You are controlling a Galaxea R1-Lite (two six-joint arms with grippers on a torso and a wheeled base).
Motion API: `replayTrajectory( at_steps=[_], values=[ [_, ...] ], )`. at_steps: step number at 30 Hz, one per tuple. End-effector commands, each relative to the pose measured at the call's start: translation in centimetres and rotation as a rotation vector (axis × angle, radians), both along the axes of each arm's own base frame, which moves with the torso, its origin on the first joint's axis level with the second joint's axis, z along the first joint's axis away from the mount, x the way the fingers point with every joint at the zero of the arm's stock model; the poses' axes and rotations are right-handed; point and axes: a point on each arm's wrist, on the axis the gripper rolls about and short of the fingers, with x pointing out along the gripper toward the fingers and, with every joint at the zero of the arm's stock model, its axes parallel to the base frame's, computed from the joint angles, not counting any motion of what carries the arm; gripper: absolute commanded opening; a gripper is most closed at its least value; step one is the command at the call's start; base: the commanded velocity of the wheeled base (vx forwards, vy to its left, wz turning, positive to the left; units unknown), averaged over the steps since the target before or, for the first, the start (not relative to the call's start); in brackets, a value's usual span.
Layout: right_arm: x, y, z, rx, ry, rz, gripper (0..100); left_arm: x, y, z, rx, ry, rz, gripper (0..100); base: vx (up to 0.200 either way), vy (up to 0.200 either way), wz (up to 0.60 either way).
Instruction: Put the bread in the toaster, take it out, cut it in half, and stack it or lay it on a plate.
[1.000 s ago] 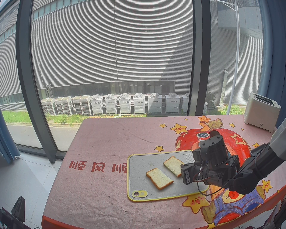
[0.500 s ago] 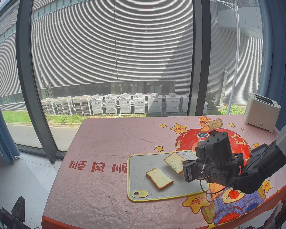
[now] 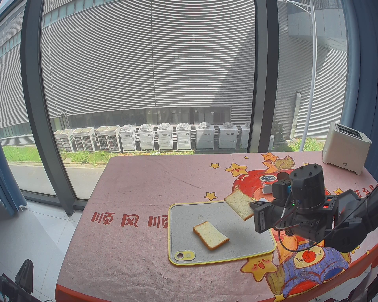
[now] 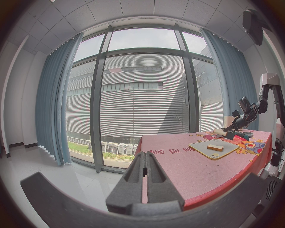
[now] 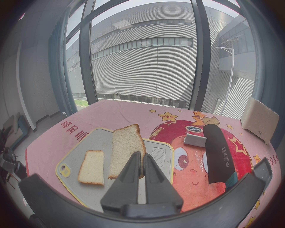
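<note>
Black right gripper (image 5: pixel 140 157) pinches one slice (image 3: pixel 240 203) by its edge, held above the board's (image 3: pixel 189 220) far corner. A second slice (image 3: pixel 210 234) lies flat on the board. Left gripper (image 4: pixel 144 161), fingers pressed together and empty, hangs beside the worktop (image 4: pixel 178 169).

an office-like room: ceiling tiles (image 4: pixel 98 9), tall windows (image 3: pixel 149 78), blue curtains (image 4: pixel 52 112).

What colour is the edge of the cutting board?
Yellow-green, framing a grey surface. The cutting board shows best in the head view.
</note>
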Motion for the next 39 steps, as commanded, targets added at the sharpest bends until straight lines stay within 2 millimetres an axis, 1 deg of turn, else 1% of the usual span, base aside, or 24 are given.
replayTrajectory(
  at_steps=[1,7,10,11,14,17,21,23,26,39],
  values=[
    [-0.7,-0.6,1.6,0.037,-0.047,-0.004,0,0.0,0.0,-0.5,0.000,0.002,0.000,0,0.000,0.000,0.00],
    [-2.6,-2.1,2.3,0.056,-0.062,-0.007,0,0.0,0.0,-0.5,0.000,0.002,0.001,0,0.000,0.000,0.00],
    [-3.8,-3.3,2.6,0.066,-0.070,-0.019,0,0.0,0.0,-0.5,-0.001,0.000,0.000,0,0.000,0.000,0.00],
    [-4.2,-3.9,2.9,0.075,-0.080,-0.035,0,0.0,0.0,-0.5,-0.001,0.000,0.001,0,0.000,0.000,0.00],
    [-6.2,-5.6,3.5,0.095,-0.106,-0.046,0,0.0,0.0,-0.5,0.000,0.000,0.000,0,0.000,0.000,0.00],
    [-8.0,-7.1,3.7,0.107,-0.126,-0.049,0,0.0,0.0,-0.5,0.000,0.002,0.000,0,0.000,0.000,0.00],
    [-9.6,-8.2,3.5,0.126,-0.134,-0.040,0,0.0,0.0,-0.5,0.000,0.000,0.001,0,0.000,0.000,0.00],
    [-9.7,-8.4,3.0,0.103,-0.122,-0.054,0,0.0,0.0,-0.5,-0.001,0.000,0.001,0,0.000,0.000,0.00],
    [-10.0,-8.5,2.8,0.092,-0.123,-0.044,0,0.0,0.0,-0.5,0.000,0.002,0.000,0,0.000,0.000,0.00],
    [-10.6,-8.6,3.9,0.137,-0.168,-0.026,0,0.0,0.0,-0.5,0.000,0.000,0.001,0,0.000,0.000,0.00]
  ],
)
